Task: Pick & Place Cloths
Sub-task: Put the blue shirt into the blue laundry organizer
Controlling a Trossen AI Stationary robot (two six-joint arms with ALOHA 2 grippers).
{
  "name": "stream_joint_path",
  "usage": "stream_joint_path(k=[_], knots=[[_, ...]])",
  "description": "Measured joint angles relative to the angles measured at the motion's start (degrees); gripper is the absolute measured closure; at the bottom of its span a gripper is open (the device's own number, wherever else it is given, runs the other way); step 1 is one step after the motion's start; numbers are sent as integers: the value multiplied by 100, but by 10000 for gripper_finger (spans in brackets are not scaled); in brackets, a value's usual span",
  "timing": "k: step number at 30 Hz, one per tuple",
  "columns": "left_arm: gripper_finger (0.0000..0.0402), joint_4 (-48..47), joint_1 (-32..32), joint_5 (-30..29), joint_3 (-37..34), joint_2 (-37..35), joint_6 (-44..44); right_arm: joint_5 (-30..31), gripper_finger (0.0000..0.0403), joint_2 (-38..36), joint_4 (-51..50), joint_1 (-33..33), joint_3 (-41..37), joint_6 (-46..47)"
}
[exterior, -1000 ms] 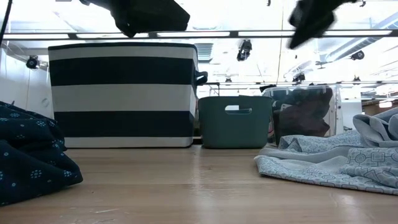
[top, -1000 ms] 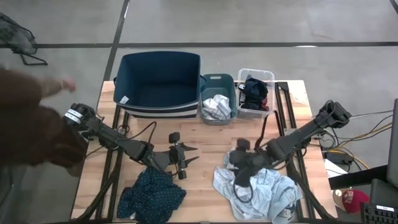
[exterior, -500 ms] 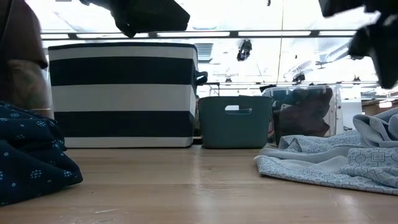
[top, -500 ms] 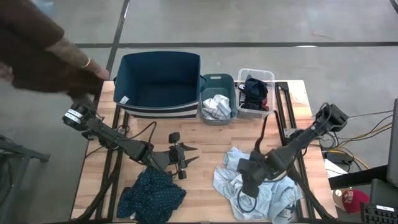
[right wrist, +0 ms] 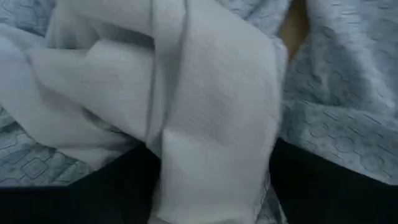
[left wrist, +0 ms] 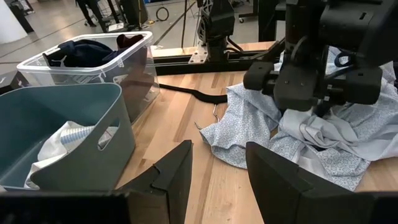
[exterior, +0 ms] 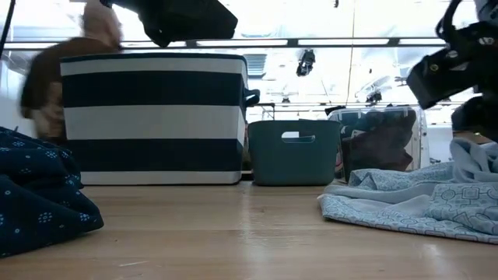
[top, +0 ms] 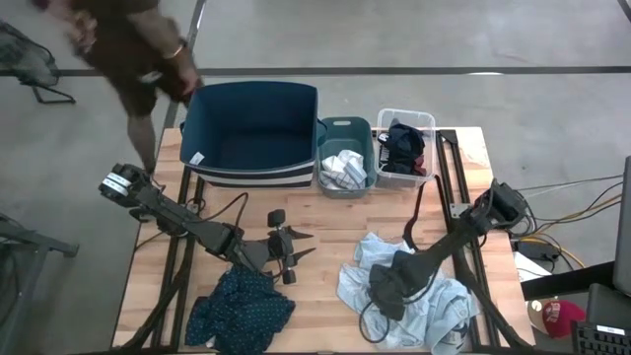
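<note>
The light blue shirt [top: 434, 296] lies crumpled on the counter [top: 325, 222], soft and light. The right gripper [top: 389, 291], jaws open astride a raised fold, presses into it; that fold seems the best hold.

Bare tabletop [top: 325, 222] lies open between the dotted cloth [top: 240, 308] and the blue shirts [top: 414, 296]. Three bins [top: 251, 133] wall the far edge; the left tool [top: 296, 247] hovers mid-gap.
</note>
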Motion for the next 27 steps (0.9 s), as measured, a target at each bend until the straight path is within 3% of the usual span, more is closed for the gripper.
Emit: stream_joint_path(k=[9, 12, 27], knots=[[246, 3, 0, 0, 0, 0, 2, -139, 313, 198, 1022, -390, 8, -1277], [246, 3, 1, 0, 0, -1, 2, 166, 372, 43, 1327, -483, -19, -1719], [246, 33, 1, 0, 0, -1, 48, 2764, 372, -1873, 1839, -674, 266, -3251]])
